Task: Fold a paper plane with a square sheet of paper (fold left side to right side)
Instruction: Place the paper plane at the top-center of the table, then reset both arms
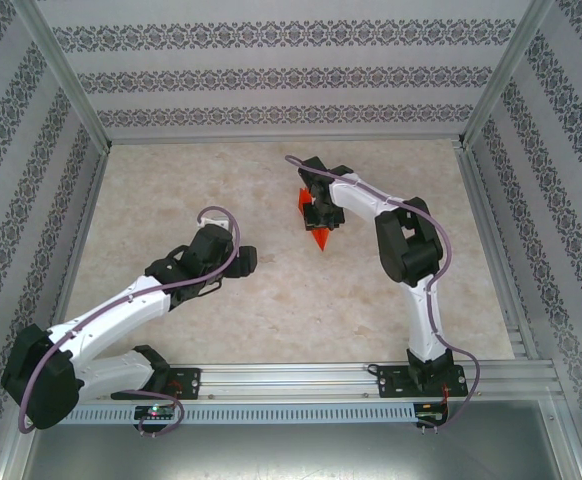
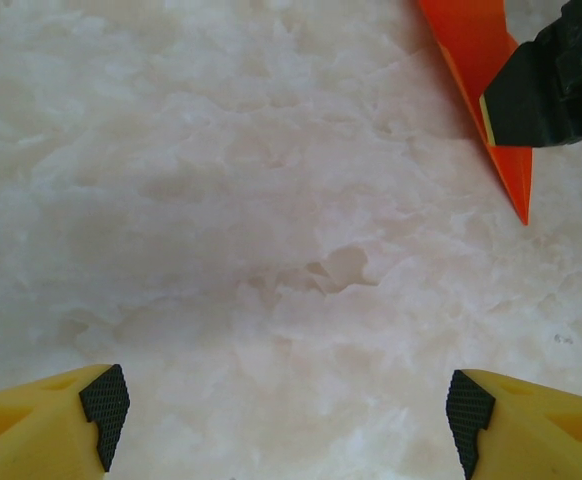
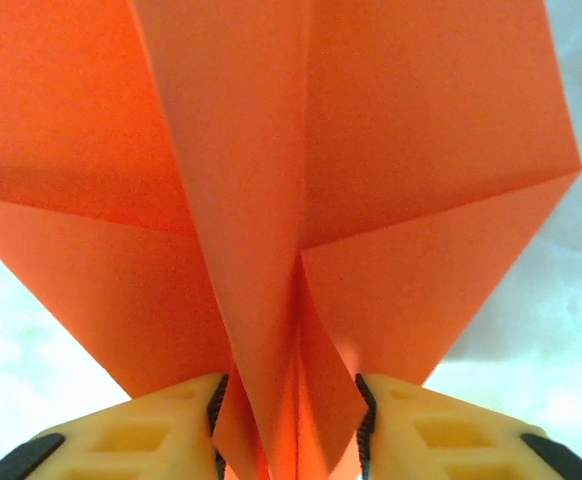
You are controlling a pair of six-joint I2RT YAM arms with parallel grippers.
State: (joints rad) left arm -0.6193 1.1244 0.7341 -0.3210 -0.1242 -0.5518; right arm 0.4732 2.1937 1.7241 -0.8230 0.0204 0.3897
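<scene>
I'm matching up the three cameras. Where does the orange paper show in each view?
Top external: paper above centre, at the end of the right arm.
Left wrist: paper in the top right corner, its tip pointing down.
Right wrist: paper across the centre, rising from the right gripper at the bottom edge.
Shared landmark: the right gripper, opening at the paper.

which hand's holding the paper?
Neither: the right hand is letting go of the orange paper. The left hand is open over the table, holding nothing.
</scene>
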